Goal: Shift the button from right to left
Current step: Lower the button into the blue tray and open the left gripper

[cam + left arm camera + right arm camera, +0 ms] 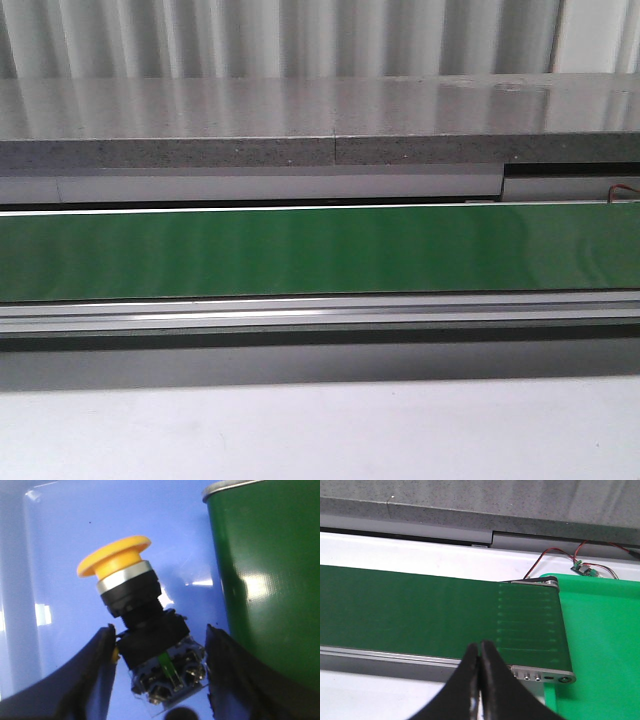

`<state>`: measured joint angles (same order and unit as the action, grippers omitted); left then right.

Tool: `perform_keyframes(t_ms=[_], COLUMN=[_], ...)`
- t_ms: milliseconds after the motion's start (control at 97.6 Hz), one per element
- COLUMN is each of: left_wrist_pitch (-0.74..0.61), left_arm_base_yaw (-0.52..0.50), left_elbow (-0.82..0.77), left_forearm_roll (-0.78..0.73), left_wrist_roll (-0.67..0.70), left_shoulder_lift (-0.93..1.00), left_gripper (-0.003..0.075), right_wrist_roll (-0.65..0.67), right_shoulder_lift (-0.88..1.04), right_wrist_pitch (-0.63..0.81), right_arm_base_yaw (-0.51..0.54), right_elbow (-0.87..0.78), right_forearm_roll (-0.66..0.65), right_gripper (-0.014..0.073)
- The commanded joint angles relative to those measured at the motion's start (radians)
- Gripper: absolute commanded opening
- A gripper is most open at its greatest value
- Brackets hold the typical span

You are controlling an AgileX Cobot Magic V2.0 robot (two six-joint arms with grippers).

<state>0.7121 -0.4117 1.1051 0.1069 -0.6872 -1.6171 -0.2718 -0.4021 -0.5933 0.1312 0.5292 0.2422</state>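
Note:
The button (131, 611) has a yellow mushroom head, a silver ring, a black body and a clear contact block with a green strip. It shows only in the left wrist view, tilted, over a blue surface (60, 535). My left gripper (160, 667) has its black fingers (97, 672) on either side of the button's base, the left one touching the body and the right one at the block's corner. My right gripper (480, 652) is shut and empty, just before the near rail of the green belt (420, 612). Neither gripper shows in the front view.
The green conveyor belt (320, 250) runs across the front view between metal rails, with a grey counter (300, 120) behind. Its rounded end (270, 575) stands beside the button. A bright green tray (605, 645) and a small wired circuit board (582, 568) sit at the belt's other end.

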Motion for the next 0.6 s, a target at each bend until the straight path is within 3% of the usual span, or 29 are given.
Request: perform_keyframes(t_ms=[0,174,349,595], left_wrist_pitch=[-0.044,-0.042,-0.042,-0.042], left_arm_base_yaw=[-0.020,-0.078,-0.118,-0.118], left_elbow=[0.051,0.072,0.072,0.086], left_forearm_roll=[0.029,0.092,0.255,0.271], left_wrist_roll=[-0.044,-0.094,-0.245,-0.303], left_shoulder_lift=[-0.009,-0.079,-0.117,-0.172], left_gripper=[-0.0020,-0.0020,-0.0020,-0.0020], right_wrist_roll=[-0.010,-0.010,-0.010,-0.010], right_shoulder_lift=[-0.003,-0.003,-0.003,-0.003], right_wrist_pitch=[0.065,0.065,0.065,0.065], right_arm_base_yaw=[-0.002,-0.002,-0.002,-0.002], right_elbow=[0.026,0.026,0.026,0.026], right_forearm_roll=[0.001,0.001,0.001,0.001], right_gripper=[-0.0067,-0.0067,-0.0067,-0.0067])
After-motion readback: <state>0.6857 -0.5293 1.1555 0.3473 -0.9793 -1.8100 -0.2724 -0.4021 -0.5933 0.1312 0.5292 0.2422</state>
